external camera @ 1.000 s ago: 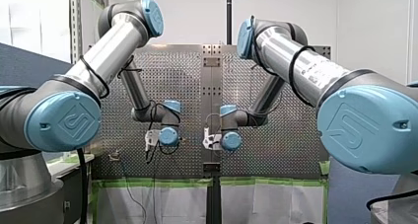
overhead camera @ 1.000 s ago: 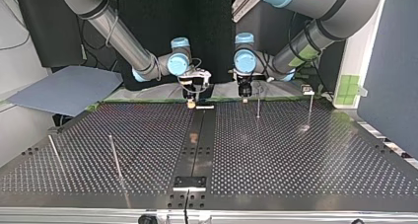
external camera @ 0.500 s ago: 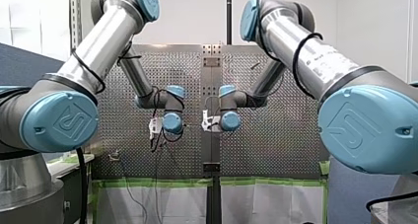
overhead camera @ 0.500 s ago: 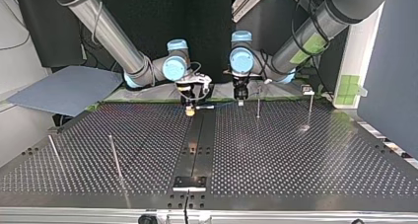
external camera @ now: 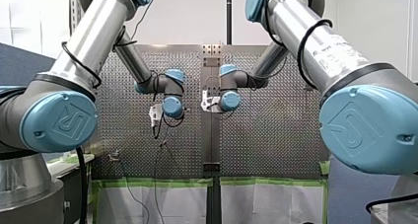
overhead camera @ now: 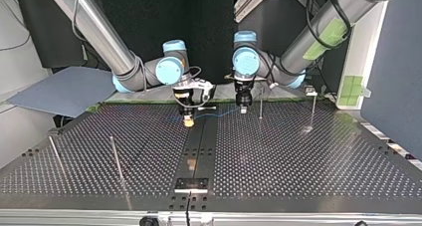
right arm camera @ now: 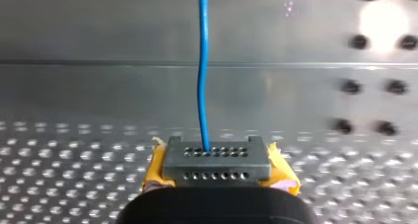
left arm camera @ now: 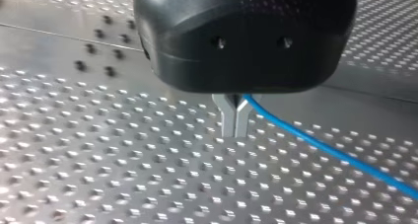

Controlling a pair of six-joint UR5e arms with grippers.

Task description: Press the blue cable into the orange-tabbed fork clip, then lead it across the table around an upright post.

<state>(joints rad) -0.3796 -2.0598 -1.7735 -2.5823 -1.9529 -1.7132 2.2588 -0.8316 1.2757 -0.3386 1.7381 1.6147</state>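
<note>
My left end effector [left arm camera: 235, 130] has its two metal fingers pinched tight on the blue cable [left arm camera: 325, 146]. The cable comes out from between them and runs off to one side, well above the table [left arm camera: 98, 174]. My right end effector [right arm camera: 217, 159] grips the same cable too, I think. The cable goes straight in at its tip, between the yellow pads [right arm camera: 283, 177], and stretches away ahead of it. So the cable hangs in a short line from one end effector to the other. I think I have both holding it, but the piece in the middle is slightly bent and slack. Pulling it tight should make it easy to push down into a clip. Both tips hang well above the table, close to each other. A thin post [overhead camera: 260, 106] stands just beside the left end effector, so the cable could go round it later. I cannot find the orange clip for sure, so I judge the pressing is not yet done.
</note>
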